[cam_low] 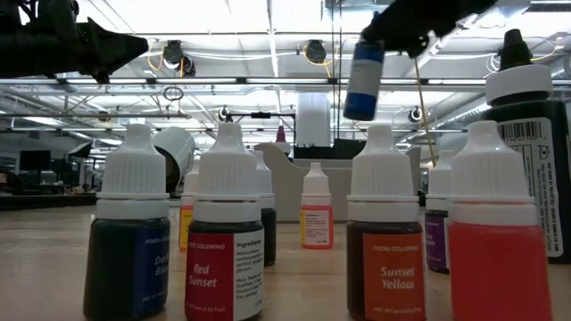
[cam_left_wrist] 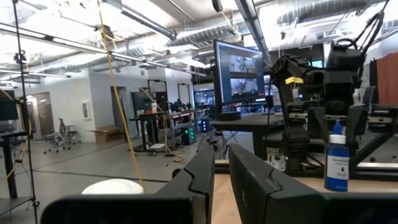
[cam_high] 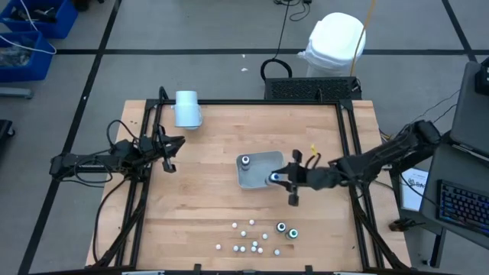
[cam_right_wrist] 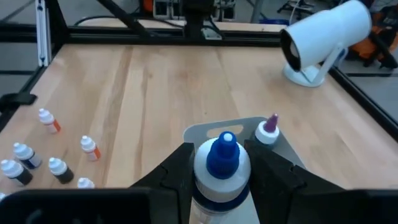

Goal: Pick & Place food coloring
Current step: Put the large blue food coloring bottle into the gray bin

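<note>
Your right arm reaches in from the table's right side, stretched toward the middle, wrist level. Its right gripper [cam_high: 276, 178] has both fingers [cam_right_wrist: 177, 167] closed on a blue-capped bottle [cam_right_wrist: 222, 163], held upright above the table. Your left arm sits folded at the table's left edge, and the left gripper [cam_high: 170, 145] there has its fingers [cam_left_wrist: 202, 177] nearly together, holding nothing.

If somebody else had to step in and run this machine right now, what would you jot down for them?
Right gripper: shut on a blue-capped food coloring bottle, hovering over the translucent grey tray.
Left gripper: shut, empty, waiting at the table's left side.
Done: one purple-tipped bottle stands in the tray.
Left: release the held bottle, then move the two dark bottles and the small white-capped bottles near the front edge.
</note>
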You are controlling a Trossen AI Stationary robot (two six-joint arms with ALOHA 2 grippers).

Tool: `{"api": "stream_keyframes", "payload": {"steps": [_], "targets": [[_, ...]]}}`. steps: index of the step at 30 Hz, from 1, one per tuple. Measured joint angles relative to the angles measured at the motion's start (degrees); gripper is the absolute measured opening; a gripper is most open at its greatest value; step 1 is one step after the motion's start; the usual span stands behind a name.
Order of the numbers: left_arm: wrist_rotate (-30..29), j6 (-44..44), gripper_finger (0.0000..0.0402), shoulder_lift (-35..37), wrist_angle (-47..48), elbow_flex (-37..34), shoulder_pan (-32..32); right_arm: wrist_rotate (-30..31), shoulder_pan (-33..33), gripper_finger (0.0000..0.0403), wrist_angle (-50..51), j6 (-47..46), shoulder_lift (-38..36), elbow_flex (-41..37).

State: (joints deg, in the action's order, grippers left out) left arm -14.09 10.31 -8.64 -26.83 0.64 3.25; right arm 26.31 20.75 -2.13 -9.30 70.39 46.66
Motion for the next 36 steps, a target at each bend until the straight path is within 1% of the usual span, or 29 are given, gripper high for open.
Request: {"api": "stream_keyframes", "payload": {"steps": [3,9,11,18,21,24,30,36], "targets": [[0.0,0.0,0.0056,0.0,-0.2,0.0,0.0,-2.3,-2.3,0.0115,-0.3,1.1,4.0,2.7],[-0.1,0.0,0.0056,0.0,-0.2,0.0,0.0,-2.5,-5.1,0.0114,-1.3,2.3,11.5,7.6],[-0.1,0.0,0.0056,0.0,-0.2,0.0,0.0,-2.5,-5.7,0.0113,-4.0,3.3,13.7,8.4],[-0.8,0.0,0.0056,0.0,0.1,0.0,0.0,-2.5,-7.6,0.0116,-9.1,5.1,17.5,9.2],[-1.6,0.0,0.0056,0.0,0.0,0.0,0.0,-2.4,-8.5,0.0113,-9.6,5.1,18.8,9.2],[-2.0,0.0,0.0056,0.0,0.0,0.0,0.0,-2.3,-9.4,0.0114,-9.7,4.0,20.6,9.1],[-2.4,0.0,0.0056,0.0,0.1,0.0,0.0,-2.6,-10.9,0.0116,-13.5,2.5,25.4,9.1],[-2.5,0.0,0.0056,0.0,0.0,0.0,0.0,-2.6,-11.1,0.0117,-14.3,0.8,28.7,9.1]]}}
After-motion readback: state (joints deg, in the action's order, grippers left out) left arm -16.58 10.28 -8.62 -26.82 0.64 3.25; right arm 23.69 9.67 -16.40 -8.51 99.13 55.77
